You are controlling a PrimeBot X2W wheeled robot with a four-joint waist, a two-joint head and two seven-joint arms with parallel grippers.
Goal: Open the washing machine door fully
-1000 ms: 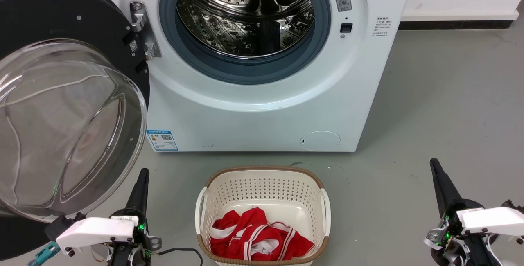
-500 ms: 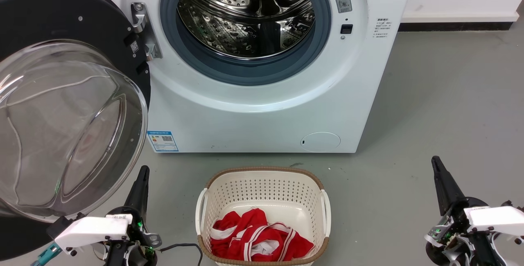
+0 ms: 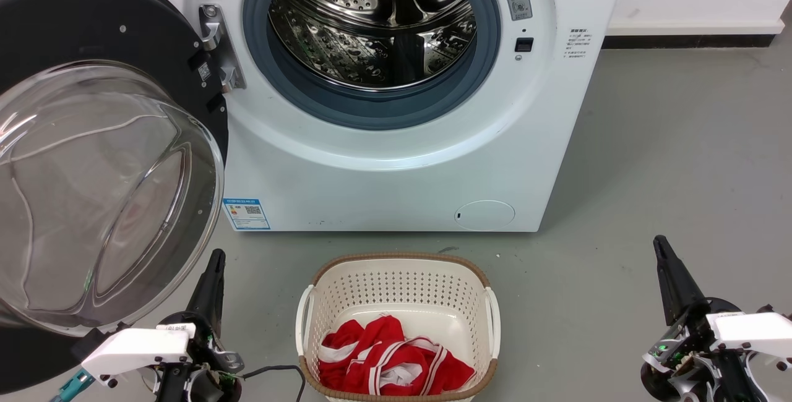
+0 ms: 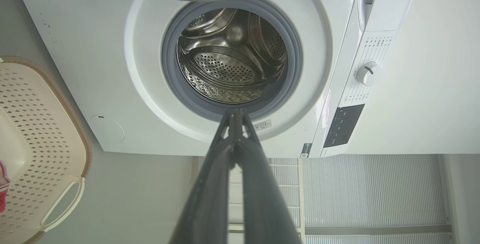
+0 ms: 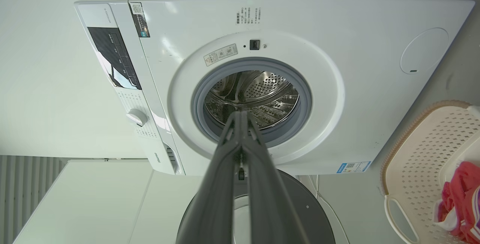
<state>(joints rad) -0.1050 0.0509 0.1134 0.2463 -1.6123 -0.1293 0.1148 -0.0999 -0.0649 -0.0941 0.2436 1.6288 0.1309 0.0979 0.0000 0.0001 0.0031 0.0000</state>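
Note:
The white washing machine [image 3: 402, 173] stands ahead with its steel drum [image 3: 374, 25] exposed. Its door [image 3: 93, 37], a black disc with a bulging clear glass bowl [image 3: 105, 198], is swung wide out to the left on its hinge [image 3: 216, 43]. My left gripper [image 3: 216, 255] sits low at the left, shut and empty, just right of the bowl's lower rim and apart from it. At the lower right my right gripper [image 3: 659, 241] is shut and holds nothing. The left wrist view has the closed left gripper [image 4: 235, 112] before the machine [image 4: 112, 48]. The right gripper [image 5: 240, 113] points at the machine [image 5: 337, 30], door [image 5: 311, 206] below.
A cream perforated basket [image 3: 396, 266] with red and white clothing [image 3: 387, 359] stands on the grey floor between my arms, in front of the machine. A cable [image 3: 272, 378] trails from the left wrist. Bare floor [image 3: 680, 142] stretches right of the machine to a white wall.
Both grippers have turned slightly; the whole picture has shifted a few pixels. The door and basket have not moved.

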